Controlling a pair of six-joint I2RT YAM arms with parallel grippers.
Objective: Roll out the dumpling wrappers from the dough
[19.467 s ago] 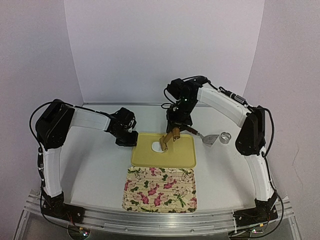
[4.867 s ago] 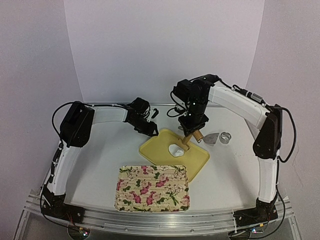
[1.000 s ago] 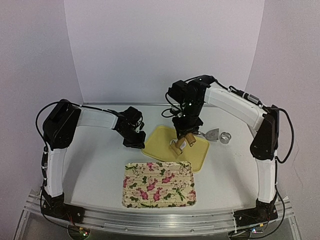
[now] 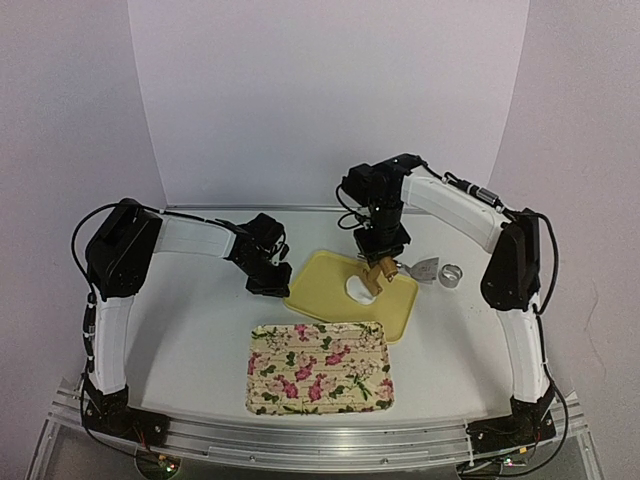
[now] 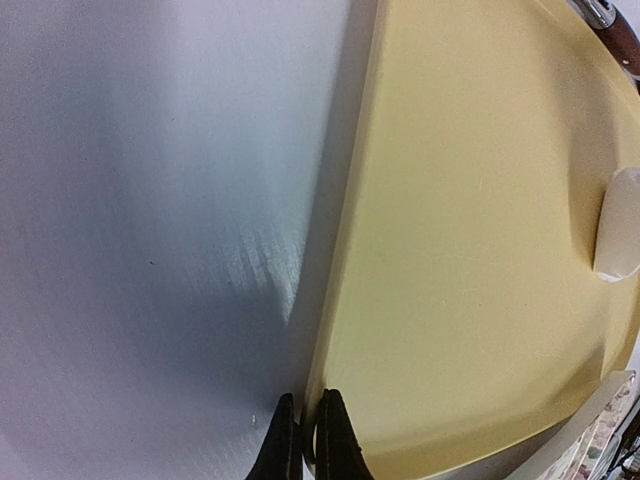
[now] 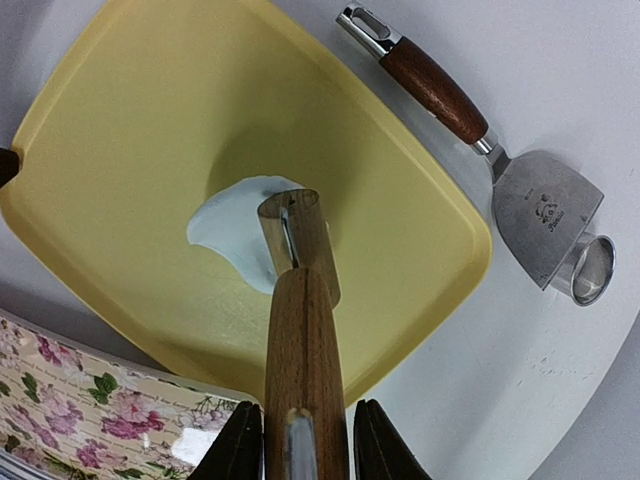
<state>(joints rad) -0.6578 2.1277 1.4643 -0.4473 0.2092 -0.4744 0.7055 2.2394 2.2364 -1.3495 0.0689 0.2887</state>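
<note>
A small flattened piece of white dough point(image 4: 356, 290) with an uneven outline lies on the yellow tray point(image 4: 320, 285). It also shows in the right wrist view point(image 6: 232, 228) and the left wrist view point(image 5: 620, 225). No round cut wrapper shows. My right gripper point(image 6: 305, 450) is shut on the handle of a wooden rolling pin point(image 6: 305, 350). The pin's roller point(image 6: 300, 245) rests on the dough's right edge. My left gripper point(image 5: 310, 450) is shut on the yellow tray's left rim point(image 5: 335, 300), and in the top view it point(image 4: 270, 280) sits at the tray's left edge.
A floral tray point(image 4: 318, 368) lies in front of the yellow tray, close to its near edge. A metal scraper point(image 6: 545, 210) with a wooden handle and a metal ring cutter point(image 6: 590, 270) lie on the table to the right of the yellow tray.
The rolling pin has moved back and to the right, off most of the dough, which now shows. The left gripper and the yellow tray have not moved.
</note>
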